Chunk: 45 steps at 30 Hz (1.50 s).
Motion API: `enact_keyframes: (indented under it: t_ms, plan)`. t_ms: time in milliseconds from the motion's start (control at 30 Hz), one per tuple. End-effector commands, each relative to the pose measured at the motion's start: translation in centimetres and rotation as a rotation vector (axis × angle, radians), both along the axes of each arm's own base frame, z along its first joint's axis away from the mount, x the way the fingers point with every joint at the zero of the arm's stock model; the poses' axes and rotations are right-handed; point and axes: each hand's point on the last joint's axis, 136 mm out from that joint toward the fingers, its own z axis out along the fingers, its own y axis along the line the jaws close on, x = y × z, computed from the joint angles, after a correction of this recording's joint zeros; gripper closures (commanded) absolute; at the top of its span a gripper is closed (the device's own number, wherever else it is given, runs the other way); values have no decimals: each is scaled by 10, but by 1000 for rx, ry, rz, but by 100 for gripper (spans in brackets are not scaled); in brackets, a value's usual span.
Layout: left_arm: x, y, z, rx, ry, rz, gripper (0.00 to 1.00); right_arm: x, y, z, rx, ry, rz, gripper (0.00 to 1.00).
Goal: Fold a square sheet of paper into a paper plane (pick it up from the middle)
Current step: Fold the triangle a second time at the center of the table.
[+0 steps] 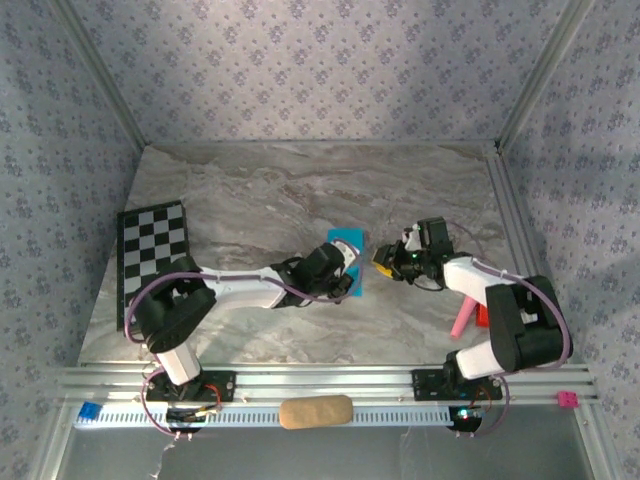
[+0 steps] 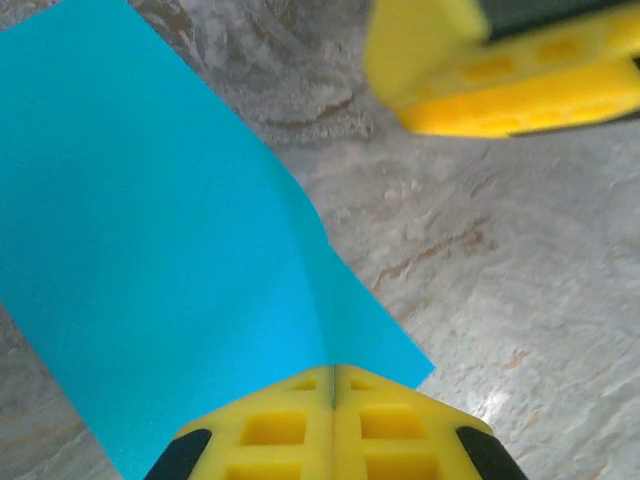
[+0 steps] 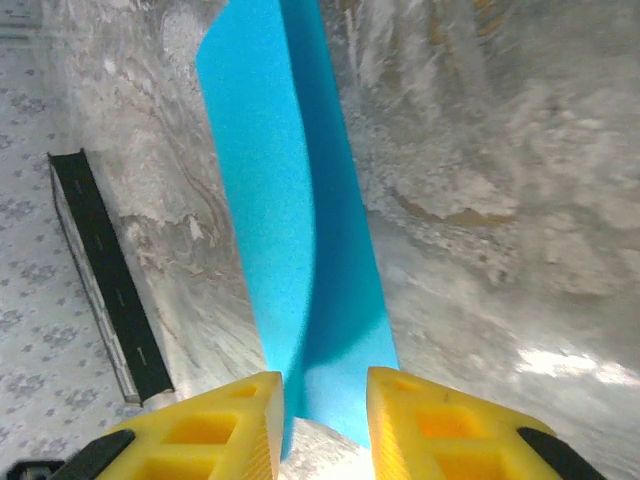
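Yellow and right under the lens on the left wrist cam: left fingers [image 2: 270, 430], pressed flat together with the edge of the square sheet of paper [image 2: 150, 230] pinched in the seam between them. Sheet fans out toward the upper left of the frame, with a soft ridge running up from the pinch. Right fingers [image 2: 520, 95] are a blurry yellow lump at upper right, apart from the paper from this angle.

Right wrist cam: those fingers sit at the bottom edge with a narrow gap between them, gripping nothing as far as I can see. Turquoise paper runs from that gap to the top of the frame, curled, one half in shadow. Can't tell whether its near end touches either finger. Dark strip at left is probably the checkered board [image 3: 100, 290], cut off.

Top cam: paper sits mid-frame on the bench [image 1: 300, 190], mostly buried under the left wrist, so I can't read its outline or count folds. Pink stick [image 1: 462, 318] lower right, tan block [image 1: 316, 411] on the front rail.

My read on handling: weighs nothing, floppy, creases for good if squeezed wrong, and probably slides on that marble. I'd grab an edge near the ridge, lightly, with one side anchored.
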Motion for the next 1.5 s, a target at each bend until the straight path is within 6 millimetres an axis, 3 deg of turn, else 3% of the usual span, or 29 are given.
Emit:
enact_keyframes:
  t_ms: [0,167,467,567,800,1133,1467]
  plan:
    - [-11,-18,23,-185,129,-58,100,-13,-14,-4,-94,11,8,70]
    - [-6,-22,26,-245,205,-56,100,-24,-7,1,-72,-2,60,75]
    - [-3,-33,22,-291,277,-37,100,-35,16,-11,-88,15,144,97]
    - [-3,-33,19,-289,287,-31,100,-35,26,-15,-91,23,166,99]
    - [-3,-32,15,-287,294,-20,100,-38,28,-33,-115,65,168,100]
    - [1,-27,9,-273,306,6,100,-57,6,-66,-264,167,199,100]
    - [17,-9,-4,-243,308,63,100,-56,5,-67,-282,169,216,100]
